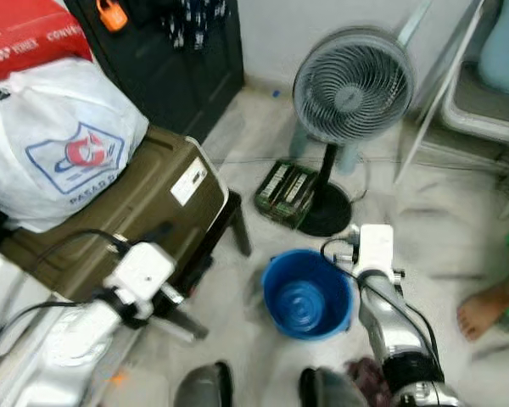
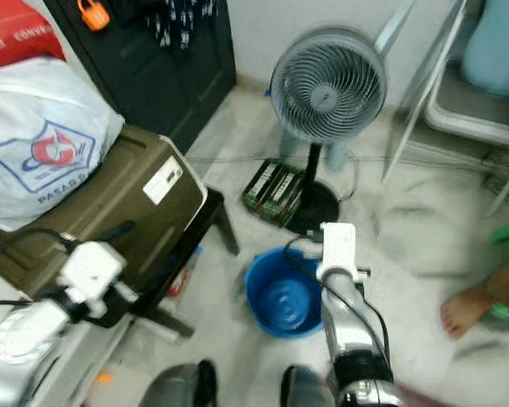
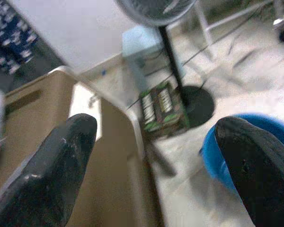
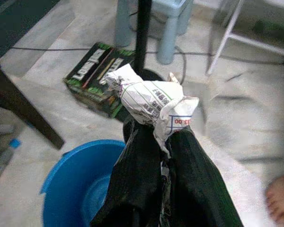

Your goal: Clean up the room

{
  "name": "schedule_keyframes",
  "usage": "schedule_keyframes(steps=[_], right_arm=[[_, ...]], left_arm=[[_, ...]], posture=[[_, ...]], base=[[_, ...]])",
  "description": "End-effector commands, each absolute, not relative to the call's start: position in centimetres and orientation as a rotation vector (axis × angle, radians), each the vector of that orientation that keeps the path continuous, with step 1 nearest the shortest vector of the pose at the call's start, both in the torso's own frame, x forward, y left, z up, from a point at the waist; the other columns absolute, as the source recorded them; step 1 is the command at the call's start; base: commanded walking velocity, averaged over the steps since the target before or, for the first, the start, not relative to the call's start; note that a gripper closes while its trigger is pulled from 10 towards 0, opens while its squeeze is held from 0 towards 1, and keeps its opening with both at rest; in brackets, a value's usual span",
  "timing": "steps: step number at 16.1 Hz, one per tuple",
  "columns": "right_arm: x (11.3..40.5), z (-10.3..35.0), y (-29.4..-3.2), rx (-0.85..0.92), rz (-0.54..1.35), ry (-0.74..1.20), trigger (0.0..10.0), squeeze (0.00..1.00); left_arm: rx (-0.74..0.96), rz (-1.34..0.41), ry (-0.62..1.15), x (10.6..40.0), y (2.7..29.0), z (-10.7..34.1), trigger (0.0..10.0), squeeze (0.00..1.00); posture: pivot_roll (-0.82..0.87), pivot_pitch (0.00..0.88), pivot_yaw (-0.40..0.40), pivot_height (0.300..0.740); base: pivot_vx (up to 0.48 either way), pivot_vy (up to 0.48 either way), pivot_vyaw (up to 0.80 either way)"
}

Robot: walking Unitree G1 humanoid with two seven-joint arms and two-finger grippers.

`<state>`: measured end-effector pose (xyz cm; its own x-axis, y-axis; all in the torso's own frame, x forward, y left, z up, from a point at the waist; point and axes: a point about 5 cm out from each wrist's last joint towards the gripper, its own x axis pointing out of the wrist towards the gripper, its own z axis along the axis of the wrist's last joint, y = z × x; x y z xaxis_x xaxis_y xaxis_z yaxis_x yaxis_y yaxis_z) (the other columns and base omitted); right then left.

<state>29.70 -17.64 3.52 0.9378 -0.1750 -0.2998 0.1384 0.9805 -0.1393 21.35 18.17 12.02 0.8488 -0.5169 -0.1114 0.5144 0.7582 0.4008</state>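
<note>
Two black fingers of the right gripper are pinching a crumpled white paper wrapper w/ printed text, holding it above the rim of the round blue plastic bucket that is standing on the pale tiled floor. Left gripper is hanging w/ fingers spread wide, beside the olive-brown hard suitcase, approx. level w/ its edge. White plastic bag w/ red-blue logo is lying on top of the suitcase. Grey standing fan and green-black cardboard box are sitting behind the bucket. A person's bare foot is resting on the floor at right.
</note>
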Motion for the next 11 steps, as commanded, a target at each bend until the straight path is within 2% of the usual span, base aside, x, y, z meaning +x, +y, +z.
schedule_keyframes(steps=[1,5,11], right_arm=[[29.8,2.6,-16.8,-0.088,-0.154,0.366,10.0,0.0],[30.7,1.9,-15.2,-0.147,-0.136,0.461,10.0,0.0],[31.5,1.7,-14.2,-0.107,-0.165,0.498,10.0,0.0]], left_arm=[[0.457,-0.556,0.027,20.8,19.2,12.4,10.0,0.0],[0.459,-0.566,0.066,20.0,19.6,13.0,10.0,0.0],[0.477,-0.514,0.127,19.4,21.2,13.2,10.0,0.0]], posture=[[0.25,0.3,0.182,0.74],[0.29,0.314,0.228,0.74],[0.34,0.319,0.254,0.74]], base=[[0.0,0.0,0.0],[0.0,0.0,0.0],[0.0,0.0,0.0]])
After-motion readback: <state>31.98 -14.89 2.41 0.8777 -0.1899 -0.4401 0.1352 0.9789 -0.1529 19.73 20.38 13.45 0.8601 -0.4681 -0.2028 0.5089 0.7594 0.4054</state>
